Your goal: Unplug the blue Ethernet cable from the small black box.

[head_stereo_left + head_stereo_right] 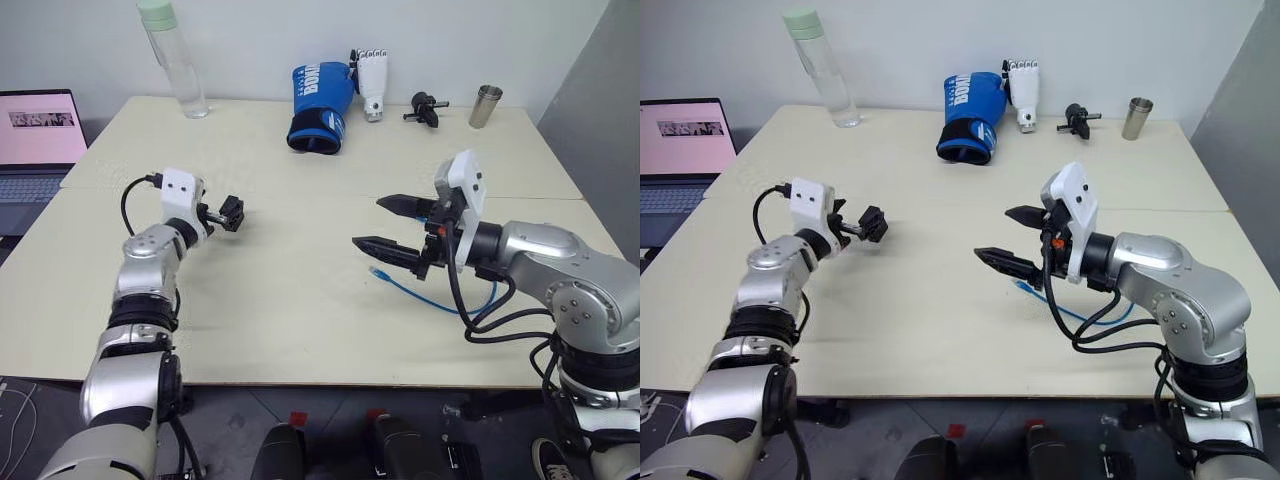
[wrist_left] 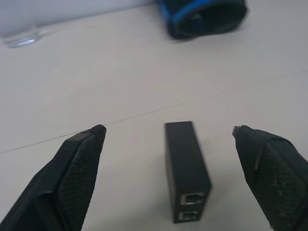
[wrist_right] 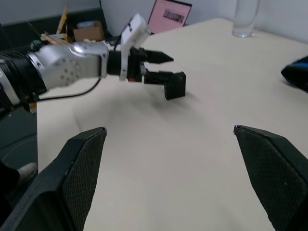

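Behind, a boxing glove (image 1: 320,105), bottle (image 1: 175,58) and cup (image 1: 486,106) line the table (image 1: 300,290)

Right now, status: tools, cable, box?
Left tool open, small black box between its fingers, ports empty. Right tool open, holding nothing. Blue Ethernet cable unplugged, lying on the table. Nothing in the way.
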Action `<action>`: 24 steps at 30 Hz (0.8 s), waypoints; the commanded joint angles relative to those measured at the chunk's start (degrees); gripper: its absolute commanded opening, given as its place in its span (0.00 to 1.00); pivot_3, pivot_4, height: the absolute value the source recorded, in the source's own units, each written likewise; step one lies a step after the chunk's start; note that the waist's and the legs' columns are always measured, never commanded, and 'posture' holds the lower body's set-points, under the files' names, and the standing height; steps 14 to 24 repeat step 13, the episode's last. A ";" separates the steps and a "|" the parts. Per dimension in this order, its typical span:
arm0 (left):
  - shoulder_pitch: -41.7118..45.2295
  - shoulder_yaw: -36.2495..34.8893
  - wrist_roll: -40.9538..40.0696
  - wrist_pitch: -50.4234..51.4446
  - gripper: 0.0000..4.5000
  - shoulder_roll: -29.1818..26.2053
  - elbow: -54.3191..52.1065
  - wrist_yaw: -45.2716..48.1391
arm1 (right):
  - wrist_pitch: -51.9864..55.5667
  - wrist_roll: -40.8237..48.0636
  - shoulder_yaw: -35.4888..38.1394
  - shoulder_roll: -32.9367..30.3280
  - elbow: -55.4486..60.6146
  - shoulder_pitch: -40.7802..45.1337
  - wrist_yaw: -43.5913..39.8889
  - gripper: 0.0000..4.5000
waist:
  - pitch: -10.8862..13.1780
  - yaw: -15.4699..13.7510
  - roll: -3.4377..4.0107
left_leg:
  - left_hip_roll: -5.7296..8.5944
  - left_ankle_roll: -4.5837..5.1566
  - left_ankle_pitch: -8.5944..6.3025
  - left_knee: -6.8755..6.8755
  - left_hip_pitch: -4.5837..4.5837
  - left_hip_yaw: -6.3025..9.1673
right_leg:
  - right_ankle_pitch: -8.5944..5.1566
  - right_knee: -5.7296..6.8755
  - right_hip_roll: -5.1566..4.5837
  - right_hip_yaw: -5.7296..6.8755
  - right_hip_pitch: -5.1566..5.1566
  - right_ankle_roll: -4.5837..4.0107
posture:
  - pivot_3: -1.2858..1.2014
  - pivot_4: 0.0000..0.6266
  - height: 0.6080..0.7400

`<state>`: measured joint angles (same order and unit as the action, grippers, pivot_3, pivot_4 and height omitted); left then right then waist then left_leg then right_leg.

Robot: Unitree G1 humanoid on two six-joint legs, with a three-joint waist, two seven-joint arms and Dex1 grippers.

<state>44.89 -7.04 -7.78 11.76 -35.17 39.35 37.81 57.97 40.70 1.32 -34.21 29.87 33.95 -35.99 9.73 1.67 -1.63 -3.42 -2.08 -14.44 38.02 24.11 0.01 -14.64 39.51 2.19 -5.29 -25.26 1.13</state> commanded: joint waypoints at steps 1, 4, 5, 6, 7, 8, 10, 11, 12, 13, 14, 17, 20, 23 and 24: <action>-1.82 4.68 -1.48 9.36 1.00 -7.35 -14.02 13.79 | -0.81 -0.28 3.37 -6.48 0.58 -2.36 -3.38 1.00 | 0.00 0.05 0.00 | 0.00 0.00 0.00 -0.02 -0.02 -0.01 | 0.00 -0.02 0.00 -0.01 0.01 0.00 | 0.52 0.24 1.00; -3.89 6.73 -4.27 12.89 1.00 -14.05 -21.78 25.66 | 1.09 1.98 6.51 -11.77 0.22 -4.88 -5.83 1.00 | 0.00 0.13 0.01 | -0.01 0.00 0.00 -0.06 -0.08 -0.04 | -0.03 -0.01 0.01 -0.03 0.01 -0.03 | 0.52 0.24 1.00; -3.95 6.70 -5.10 13.42 1.00 -15.96 -22.88 28.77 | 2.14 3.11 7.75 -13.07 0.01 -5.39 -6.34 1.00 | 0.01 0.14 0.01 | -0.02 0.00 0.00 -0.06 -0.11 -0.07 | -0.04 0.01 0.01 -0.06 0.00 -0.03 | 0.52 0.24 1.00; -3.73 6.90 -5.30 12.82 1.00 -18.04 -22.93 31.82 | 3.49 4.58 9.31 -14.35 -0.45 -5.65 -6.80 1.00 | 0.01 0.14 0.01 | -0.02 0.00 0.00 -0.06 -0.11 -0.06 | -0.05 0.02 0.03 -0.06 0.01 -0.04 | 0.52 0.24 1.00; -3.50 7.09 -5.37 12.51 1.00 -19.77 -22.56 34.27 | 4.81 5.94 10.71 -15.35 -0.87 -5.82 -7.02 1.00 | 0.01 0.14 0.01 | -0.04 0.00 0.00 -0.06 -0.14 -0.06 | -0.06 0.03 0.04 -0.06 0.02 -0.05 | 0.52 0.24 1.00; -3.40 7.09 -5.50 11.62 1.00 -21.33 -21.62 36.70 | 5.97 7.30 12.19 -16.22 -1.45 -6.05 -7.38 1.00 | 0.01 0.15 0.01 | -0.05 0.01 0.00 -0.06 -0.16 -0.07 | -0.06 0.02 0.07 -0.07 0.02 -0.06 | 0.52 0.24 1.00; -3.07 6.78 -5.82 10.21 1.00 -23.54 -19.33 40.17 | 6.96 8.60 14.27 -17.97 -2.55 -6.81 -8.30 1.00 | 0.01 0.15 0.01 | -0.06 0.01 -0.01 -0.07 -0.22 -0.08 | -0.08 0.05 0.10 -0.08 0.04 -0.08 | 0.52 0.24 1.00; -2.50 6.37 -5.86 9.06 1.00 -24.23 -17.53 41.29 | 6.87 8.29 14.77 -18.90 -3.16 -7.48 -8.54 1.00 | 0.01 0.15 0.01 | -0.06 0.02 -0.01 -0.07 -0.23 -0.08 | -0.10 0.06 0.10 -0.08 0.05 -0.10 | 0.52 0.24 1.00; -1.61 6.02 -5.71 8.25 1.00 -24.55 -15.66 41.66 | 6.63 7.95 14.94 -19.63 -3.55 -8.12 -8.68 1.00 | 0.01 0.14 0.01 | -0.06 0.02 -0.01 -0.07 -0.23 -0.09 | -0.10 0.05 0.10 -0.09 0.05 -0.10 | 0.52 0.24 1.00; -0.61 5.92 -5.14 7.27 1.00 -24.66 -13.72 41.39 | 6.14 7.63 14.90 -20.26 -3.65 -8.81 -8.85 1.00 | 0.01 0.14 0.01 | -0.06 0.03 -0.02 -0.06 -0.22 -0.09 | -0.11 0.04 0.10 -0.07 0.05 -0.10 | 0.52 0.24 1.00; -0.61 5.92 -5.14 7.27 1.00 -24.66 -13.72 41.39 | 6.14 7.63 14.90 -20.26 -3.65 -8.81 -8.85 1.00 | 0.01 0.14 0.01 | -0.06 0.03 -0.02 -0.06 -0.22 -0.09 | -0.11 0.04 0.10 -0.07 0.05 -0.10 | 0.52 0.24 1.00; -0.61 5.92 -5.14 7.27 1.00 -24.66 -13.72 41.39 | 6.14 7.63 14.90 -20.26 -3.65 -8.81 -8.85 1.00 | 0.01 0.14 0.01 | -0.06 0.03 -0.02 -0.06 -0.22 -0.09 | -0.11 0.04 0.10 -0.07 0.05 -0.10 | 0.52 0.24 1.00; -0.61 5.92 -5.14 7.27 1.00 -24.66 -13.72 41.39 | 6.14 7.63 14.90 -20.26 -3.65 -8.81 -8.85 1.00 | 0.01 0.14 0.01 | -0.06 0.03 -0.02 -0.06 -0.22 -0.09 | -0.11 0.04 0.10 -0.07 0.05 -0.10 | 0.52 0.24 1.00; -0.61 5.92 -5.14 7.27 1.00 -24.66 -13.72 41.39 | 6.14 7.63 14.90 -20.26 -3.65 -8.81 -8.85 1.00 | 0.01 0.14 0.01 | -0.06 0.03 -0.02 -0.06 -0.22 -0.09 | -0.11 0.04 0.10 -0.07 0.05 -0.10 | 0.52 0.24 1.00; -0.61 5.92 -5.14 7.27 1.00 -24.66 -13.72 41.39 | 6.14 7.63 14.90 -20.26 -3.65 -8.81 -8.85 1.00 | 0.01 0.14 0.01 | -0.06 0.03 -0.02 -0.06 -0.22 -0.09 | -0.11 0.04 0.10 -0.07 0.05 -0.10 | 0.52 0.24 1.00</action>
